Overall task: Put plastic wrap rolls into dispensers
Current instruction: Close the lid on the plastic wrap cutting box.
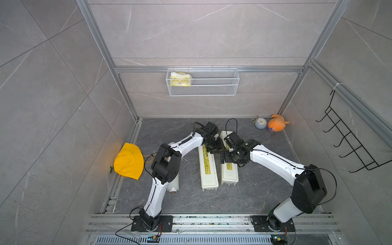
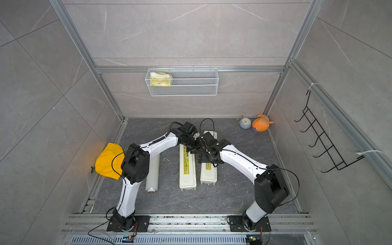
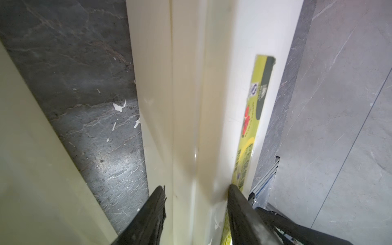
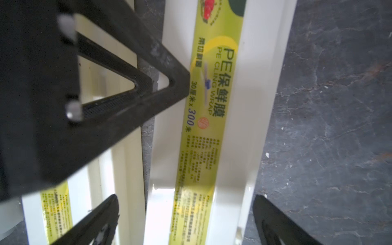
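Currently both dispensers (image 1: 209, 169) lie lid side up, side by side mid-surface; one plastic wrap roll (image 2: 153, 174) lies unloaded toward the left edge, 2nd not in view. L end effector (image 3: 196, 186) pinches the inner rim of the right-edge-side dispenser (image 4: 212, 127), R end effector (image 4: 186, 196) straddles it, spread wide; lid opening + loading likely pending.
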`<act>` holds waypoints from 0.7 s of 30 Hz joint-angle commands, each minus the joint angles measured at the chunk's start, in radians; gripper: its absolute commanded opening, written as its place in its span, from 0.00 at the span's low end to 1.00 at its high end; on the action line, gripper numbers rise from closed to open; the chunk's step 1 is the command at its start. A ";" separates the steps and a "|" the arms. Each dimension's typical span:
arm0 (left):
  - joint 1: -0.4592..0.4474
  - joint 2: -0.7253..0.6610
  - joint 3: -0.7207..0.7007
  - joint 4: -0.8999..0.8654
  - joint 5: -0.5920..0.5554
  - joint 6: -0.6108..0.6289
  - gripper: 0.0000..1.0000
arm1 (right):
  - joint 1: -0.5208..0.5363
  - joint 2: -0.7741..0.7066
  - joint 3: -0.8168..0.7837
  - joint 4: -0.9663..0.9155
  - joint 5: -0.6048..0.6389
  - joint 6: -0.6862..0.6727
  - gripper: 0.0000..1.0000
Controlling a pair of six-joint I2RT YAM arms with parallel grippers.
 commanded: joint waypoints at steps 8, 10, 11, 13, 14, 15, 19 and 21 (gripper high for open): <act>-0.008 0.010 -0.060 -0.002 -0.008 -0.054 0.45 | -0.107 -0.204 -0.226 0.090 -0.151 -0.008 0.97; -0.010 0.004 -0.070 -0.002 -0.013 -0.058 0.45 | -0.140 -0.231 -0.288 0.151 -0.216 -0.008 0.95; -0.011 0.003 -0.076 -0.001 -0.015 -0.060 0.44 | -0.157 -0.237 -0.320 0.188 -0.253 -0.006 0.93; -0.014 -0.002 -0.086 -0.001 -0.019 -0.067 0.44 | -0.185 -0.240 -0.373 0.273 -0.322 -0.001 0.90; -0.016 -0.005 -0.094 0.002 -0.020 -0.072 0.44 | -0.196 -0.236 -0.391 0.305 -0.351 0.005 0.87; -0.018 -0.009 -0.102 0.004 -0.022 -0.076 0.44 | -0.209 -0.230 -0.417 0.358 -0.383 0.015 0.83; -0.019 -0.019 -0.124 0.011 -0.030 -0.085 0.44 | -0.234 -0.173 -0.456 0.504 -0.499 0.038 0.79; -0.020 -0.027 -0.123 0.018 -0.033 -0.095 0.45 | -0.234 -0.157 -0.453 0.533 -0.534 0.044 0.78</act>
